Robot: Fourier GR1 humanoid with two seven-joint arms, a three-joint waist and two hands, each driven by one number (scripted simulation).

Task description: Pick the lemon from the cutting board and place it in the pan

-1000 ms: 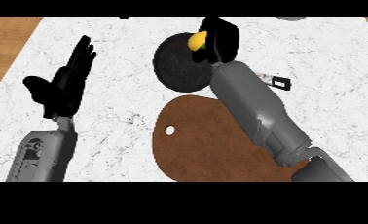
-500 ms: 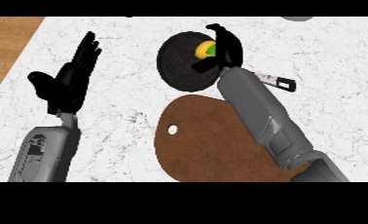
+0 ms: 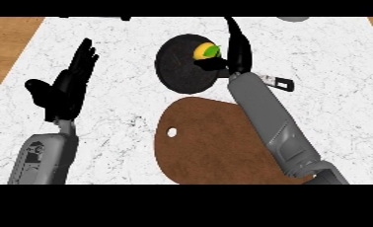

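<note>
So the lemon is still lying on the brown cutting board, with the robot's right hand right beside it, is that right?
Not quite. The head view shows the lemon inside the black pan, not on the brown cutting board, which has nothing on it. The rest is right: the right hand is right beside the lemon, its thumb touching it.

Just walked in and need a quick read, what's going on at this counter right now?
The lemon lies in the black pan, no longer on the brown cutting board. The right robot hand is at the pan's right edge, fingers straight, thumb beside the lemon, apparently having let go. The left robot hand rests open at the left, fingers up. The placing looks done.
</note>
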